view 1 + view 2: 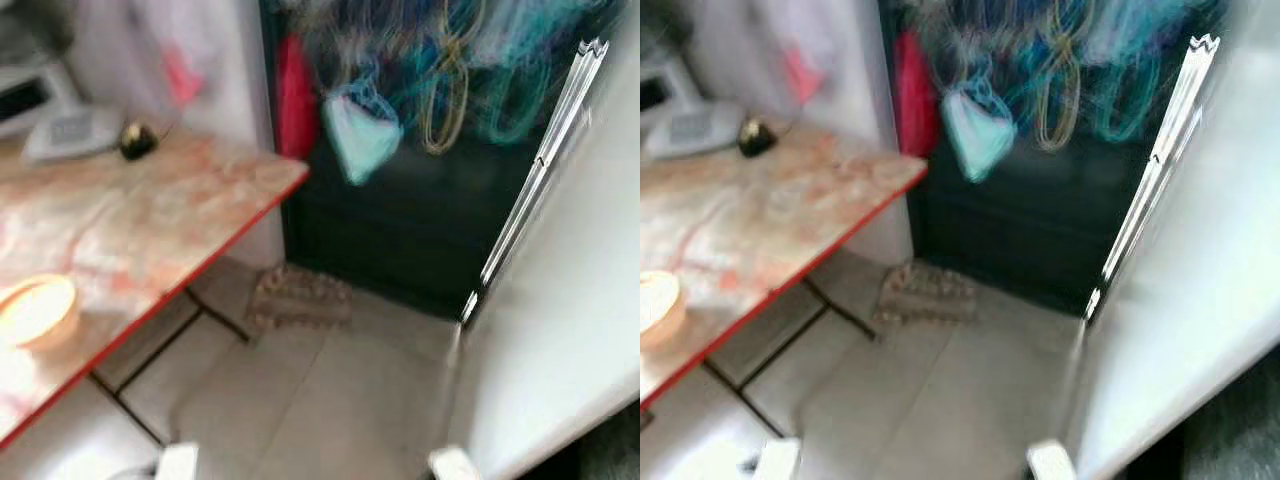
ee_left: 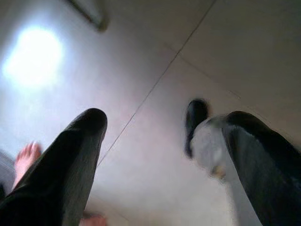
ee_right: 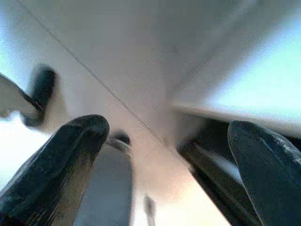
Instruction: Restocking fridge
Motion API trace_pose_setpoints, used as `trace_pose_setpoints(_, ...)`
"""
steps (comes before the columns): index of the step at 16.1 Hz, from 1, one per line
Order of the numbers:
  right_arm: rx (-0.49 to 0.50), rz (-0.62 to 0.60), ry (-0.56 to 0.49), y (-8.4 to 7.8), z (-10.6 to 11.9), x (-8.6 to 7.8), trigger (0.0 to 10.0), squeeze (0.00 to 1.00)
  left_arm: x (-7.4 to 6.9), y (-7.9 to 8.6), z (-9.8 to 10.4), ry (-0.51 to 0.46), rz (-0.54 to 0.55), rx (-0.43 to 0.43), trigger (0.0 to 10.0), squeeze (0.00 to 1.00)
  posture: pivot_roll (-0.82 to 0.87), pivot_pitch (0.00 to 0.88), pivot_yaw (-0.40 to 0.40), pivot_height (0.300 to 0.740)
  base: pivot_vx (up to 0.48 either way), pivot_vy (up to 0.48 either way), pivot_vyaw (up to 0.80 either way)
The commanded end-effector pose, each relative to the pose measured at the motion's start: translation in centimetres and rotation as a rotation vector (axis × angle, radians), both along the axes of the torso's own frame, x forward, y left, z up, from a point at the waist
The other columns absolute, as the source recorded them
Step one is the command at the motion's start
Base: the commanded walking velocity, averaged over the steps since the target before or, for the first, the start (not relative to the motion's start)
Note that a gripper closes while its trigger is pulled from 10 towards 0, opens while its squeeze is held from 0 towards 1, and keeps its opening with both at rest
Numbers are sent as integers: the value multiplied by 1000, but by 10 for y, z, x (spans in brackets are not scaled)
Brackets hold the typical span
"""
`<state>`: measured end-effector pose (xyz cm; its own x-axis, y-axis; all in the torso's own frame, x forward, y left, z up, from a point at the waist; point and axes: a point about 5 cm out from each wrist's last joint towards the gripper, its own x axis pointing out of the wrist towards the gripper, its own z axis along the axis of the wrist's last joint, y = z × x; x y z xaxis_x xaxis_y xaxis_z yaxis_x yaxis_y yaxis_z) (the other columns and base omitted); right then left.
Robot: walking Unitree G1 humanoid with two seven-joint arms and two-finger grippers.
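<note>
Left fingers: the left gripper hangs low over the tiled floor, its two black fingers spread wide apart with nothing between them. A bare foot of a person shows on the tiles past one finger.

Right fingers: the right gripper is likewise spread, holding nothing — pale floor and a dark edge lie beyond it, too blurred to name.

Fridge: the big white slab on the robot's right, with a metal strip along its edge, looks like the fridge or its door. I judge that from the task more than from what the blur lets me see.

Table: a marbled table with a red rim stands on the robot's left, carrying a pale bowl, a small dark object and a white appliance at the back.

Floor: a doormat lies on the floor by the table's far corner, in front of a dark door hung with bags and cords.

Step in hand: walking or turning — both head views are smeared, and nothing has been picked up, so the restocking looks barely started.

Next move: settle facing either the goods or the fridge, and only then lift an arm. Which item comes first I cannot tell.
</note>
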<state>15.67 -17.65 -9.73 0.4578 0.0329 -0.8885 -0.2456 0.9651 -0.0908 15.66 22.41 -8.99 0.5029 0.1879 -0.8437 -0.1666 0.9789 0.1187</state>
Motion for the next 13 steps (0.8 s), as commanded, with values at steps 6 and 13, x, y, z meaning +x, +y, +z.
trace_pose_setpoints(6,-12,-5,25,-7,-2,-8,10000,0,4,-3,1,-11,-6,7,10000,0,-78,0,32,740,0,0,800)
trace_pose_setpoints(13,21,-46,19,-6,-4,-11,10000,0,5,-2,4,-92,27,39,10000,0,-62,0,36,740,0,0,571)
